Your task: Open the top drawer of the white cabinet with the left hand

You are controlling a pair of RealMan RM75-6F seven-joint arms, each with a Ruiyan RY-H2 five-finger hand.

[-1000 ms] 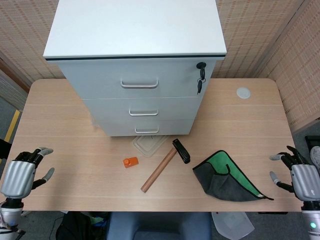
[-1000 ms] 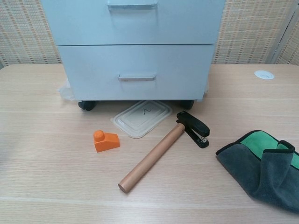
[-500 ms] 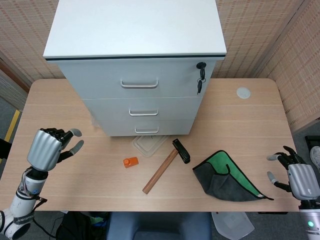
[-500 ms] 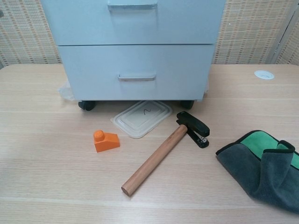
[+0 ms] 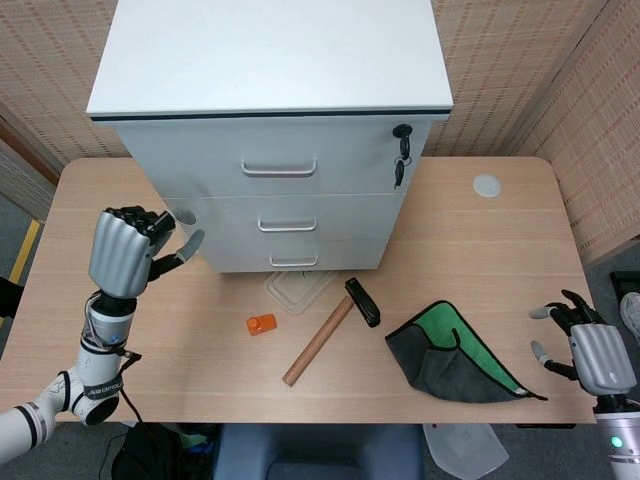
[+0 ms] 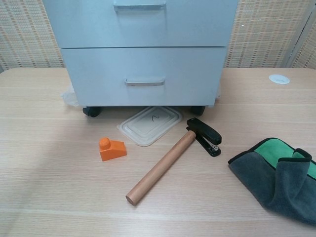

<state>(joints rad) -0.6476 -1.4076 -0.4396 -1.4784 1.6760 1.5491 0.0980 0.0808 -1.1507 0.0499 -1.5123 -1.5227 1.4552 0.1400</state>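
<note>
Handwritten "2"-like mark on clear lid [image 6: 149, 123]; nothing else legible.

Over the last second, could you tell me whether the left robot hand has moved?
Yes. The left robot hand has risen from the table's near left edge toward the white cabinet, now beside its left front corner.

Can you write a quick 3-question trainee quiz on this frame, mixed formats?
1. True or false: the left hand is gripping the top drawer handle.
2. Multiple choice: what lies directly between the orange block and the folded cloth on the table? A) a clear lid B) a wooden rod C) a key
3. Fill in: the key hangs at the top drawer's ___ end in the head view.

Key: 1. False; the hand is raised near the white cabinet, left of it, fingers holding nothing. 2. B, the wooden rod. 3. Right. The right hand plays no part here.
</note>
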